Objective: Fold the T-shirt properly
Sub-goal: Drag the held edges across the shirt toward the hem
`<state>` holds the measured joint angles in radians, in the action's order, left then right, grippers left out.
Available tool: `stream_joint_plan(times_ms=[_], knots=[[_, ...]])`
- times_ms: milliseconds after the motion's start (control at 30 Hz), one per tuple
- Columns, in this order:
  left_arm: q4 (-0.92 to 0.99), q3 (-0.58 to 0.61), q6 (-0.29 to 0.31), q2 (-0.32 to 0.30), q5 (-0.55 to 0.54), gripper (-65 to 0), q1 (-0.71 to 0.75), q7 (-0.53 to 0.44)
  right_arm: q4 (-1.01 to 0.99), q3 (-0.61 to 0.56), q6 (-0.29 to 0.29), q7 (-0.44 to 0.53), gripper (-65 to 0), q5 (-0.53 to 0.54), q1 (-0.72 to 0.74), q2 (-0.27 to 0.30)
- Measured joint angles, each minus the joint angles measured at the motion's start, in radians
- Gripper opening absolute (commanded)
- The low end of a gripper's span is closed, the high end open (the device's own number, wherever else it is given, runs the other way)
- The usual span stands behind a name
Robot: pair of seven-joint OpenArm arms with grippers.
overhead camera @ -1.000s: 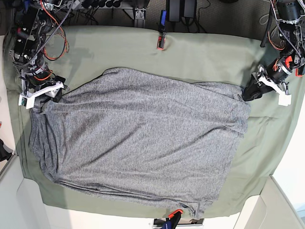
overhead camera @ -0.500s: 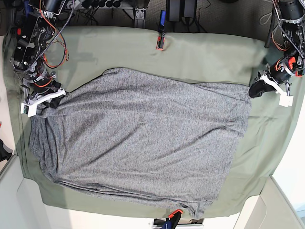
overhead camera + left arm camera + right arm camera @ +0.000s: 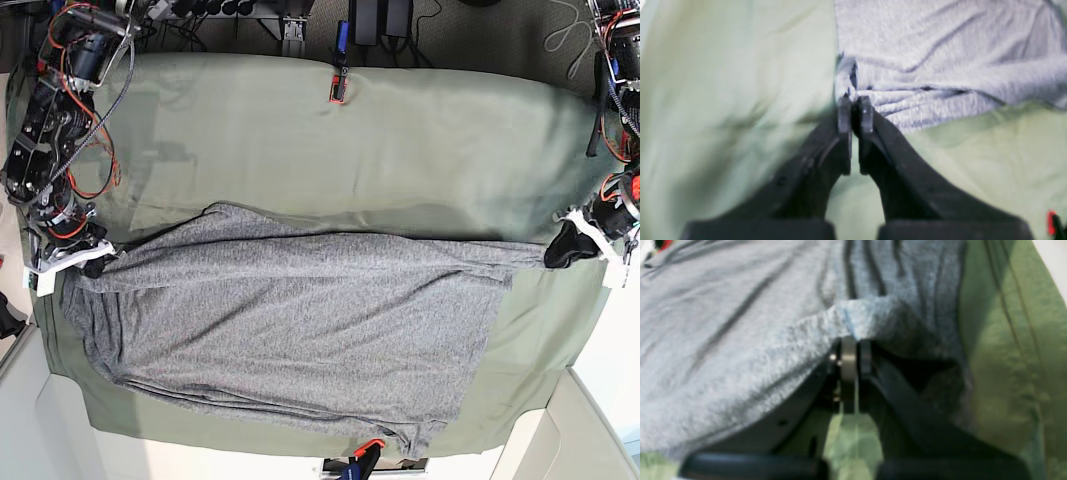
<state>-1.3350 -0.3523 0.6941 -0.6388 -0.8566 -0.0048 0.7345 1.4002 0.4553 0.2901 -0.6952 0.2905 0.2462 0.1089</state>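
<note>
Both arms have drawn apart, pulling the T-shirt (image 3: 300, 320) taut across the olive-green cloth (image 3: 400, 130). Right gripper (image 3: 853, 340) and left gripper (image 3: 855, 100) fingers are pinched closed on its far corners, readying a fold.

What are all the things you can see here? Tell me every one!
T-shirt: one, speckled grey, spread wrinkly over the middle of the table.
Green cloth: one, olive, covering the table under the T-shirt.
Clip: one, red and black, on the cloth's far edge.
Second clip: one, orange and black, on the near edge.
Left gripper: one, black, shut on the T-shirt's edge, on the base view's right.
Right gripper: one, black, shut on the T-shirt's opposite edge.
</note>
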Motion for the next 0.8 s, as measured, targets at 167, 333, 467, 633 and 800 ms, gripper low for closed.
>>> stream_joint_plan(times_ms=[167,333,467,633,800], knots=[[0.106,0.173,0.002,-0.007,0.125,-65.0,-0.145,-0.084,-0.146,0.001,-0.002,0.008,-65.0,-0.003,0.100,0.021],[0.299,0.267,0.003,-0.003,0.161,-65.0,-0.312,-0.131,-0.205,0.002,0.005,0.035,-65.0,-0.026,0.123,0.032],[0.408,0.338,0.001,0.006,0.222,-65.0,-0.430,-0.203,-0.229,0.002,0.003,0.042,-65.0,-0.054,0.150,0.032],[0.512,0.427,0.002,0.018,0.263,-65.0,-0.509,-0.223,-0.230,0.002,0.002,0.051,-65.0,-0.072,0.151,0.036],[0.550,0.436,0.002,0.029,0.262,-43.2,-0.526,-0.235,-0.230,0.002,0.002,0.076,-63.9,-0.085,0.150,0.038]])
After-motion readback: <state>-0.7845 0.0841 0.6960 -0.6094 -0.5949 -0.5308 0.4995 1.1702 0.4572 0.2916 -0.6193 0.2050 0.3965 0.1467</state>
